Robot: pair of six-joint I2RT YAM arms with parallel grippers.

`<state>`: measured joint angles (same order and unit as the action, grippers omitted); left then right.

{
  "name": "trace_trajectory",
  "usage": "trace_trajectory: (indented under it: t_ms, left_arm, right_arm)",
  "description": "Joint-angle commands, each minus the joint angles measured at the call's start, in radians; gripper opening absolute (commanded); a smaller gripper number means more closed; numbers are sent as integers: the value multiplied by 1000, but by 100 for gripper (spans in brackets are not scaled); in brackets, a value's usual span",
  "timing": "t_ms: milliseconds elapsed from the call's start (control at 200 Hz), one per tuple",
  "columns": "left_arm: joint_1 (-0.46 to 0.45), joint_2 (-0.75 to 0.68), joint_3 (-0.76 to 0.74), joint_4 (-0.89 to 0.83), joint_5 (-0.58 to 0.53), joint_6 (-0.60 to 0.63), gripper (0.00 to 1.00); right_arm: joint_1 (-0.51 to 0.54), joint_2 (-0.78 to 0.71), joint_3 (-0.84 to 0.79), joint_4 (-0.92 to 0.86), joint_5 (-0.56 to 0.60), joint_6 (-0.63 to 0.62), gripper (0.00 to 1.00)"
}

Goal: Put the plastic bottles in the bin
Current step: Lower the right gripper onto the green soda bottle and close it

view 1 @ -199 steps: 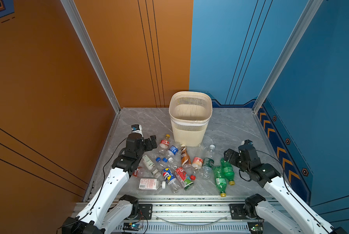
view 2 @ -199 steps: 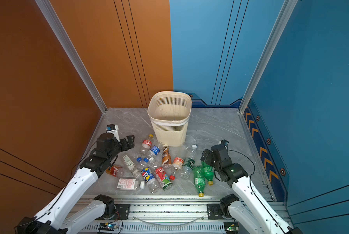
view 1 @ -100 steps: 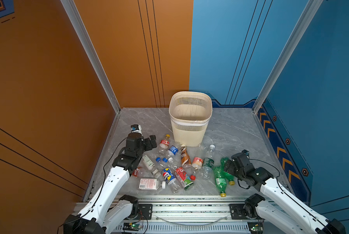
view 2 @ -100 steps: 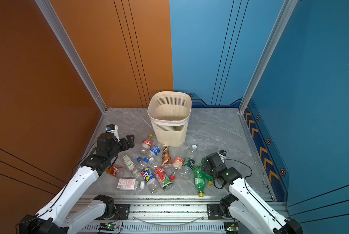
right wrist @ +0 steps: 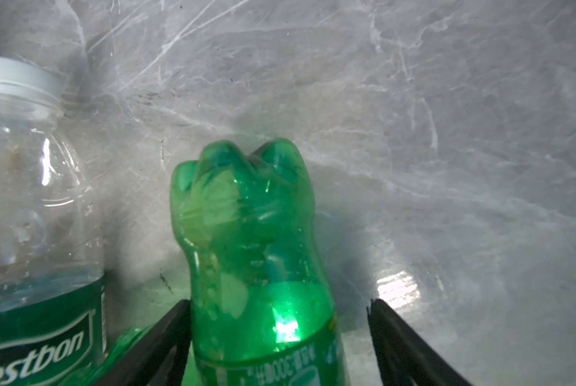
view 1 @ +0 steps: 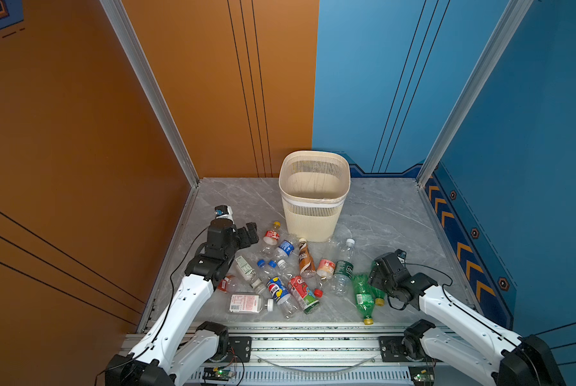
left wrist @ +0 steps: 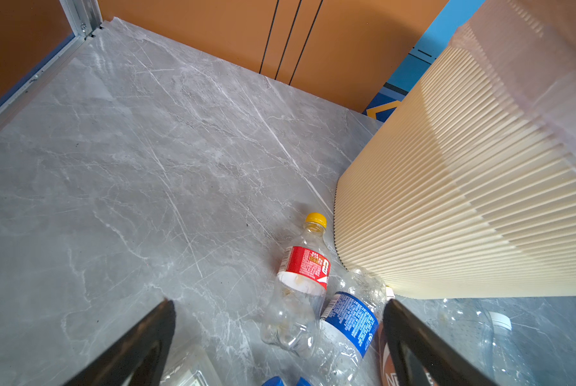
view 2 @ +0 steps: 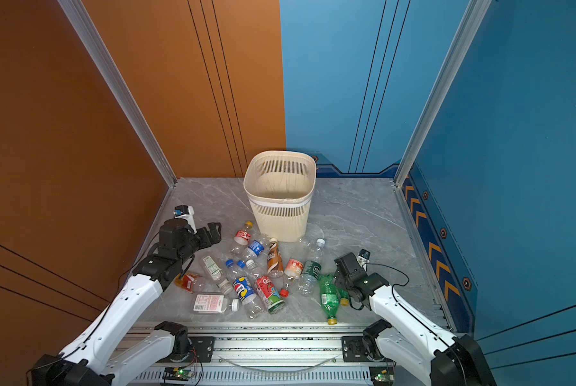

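Two white robot arms reached over a grey marbled surface (view 1: 390, 214) strewn with plastic bottles (view 1: 281, 267). All of them lay on their sides in front of the bin (view 1: 313, 217), a tall cream wastebasket standing upright toward the back, with no bottle visible inside.

The right end effector (right wrist: 278, 301) straddled a green bottle (right wrist: 246, 234) lying at the right edge of the litter. Its jaws stood apart around the body just above the label. One finger (right wrist: 166, 337) touched the bottle's side, while the other (right wrist: 400, 337) showed a gap. The bottle rested on the surface, not yet gripped.

The left end effector (left wrist: 278, 304) hung with jaws wide apart and nothing held, above a red-labelled bottle (left wrist: 301, 267) and a blue-labelled bottle (left wrist: 350, 317) beside the bin's ribbed wall.

Likely risks: because only one finger met the green bottle, a squeeze might shove or roll the round body sideways instead of clamping it. The thin plastic might buckle and slip out. A second green bottle (right wrist: 126, 337) lay against the touching finger and could be pinched or dragged along. A clear bottle with a green label (right wrist: 29, 200) lay just beside and might be knocked. The bin stood well apart and far taller than the bottles, so a low carry could strike its rim.
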<state>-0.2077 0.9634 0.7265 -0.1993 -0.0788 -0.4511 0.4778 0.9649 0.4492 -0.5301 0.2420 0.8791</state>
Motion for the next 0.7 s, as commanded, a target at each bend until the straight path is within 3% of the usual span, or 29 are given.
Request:
trace_trajectory:
  t_ms: [0, 165, 375, 696]
  left_arm:
    - [12, 3, 13, -5, 15, -8, 98]
    - [18, 1, 13, -11, 16, -10, 98]
    - [29, 6, 17, -29, 12, -22, 98]
    - [49, -6, 16, -64, 5, -40, 98]
  right_arm:
    - [0, 10, -23, 42, 56, 15, 76]
    - [-5, 4, -18, 45, 56, 12, 66]
    - [-14, -73, 43, -25, 92, -20, 62]
    - [-57, -154, 336, -102, 154, -179, 59]
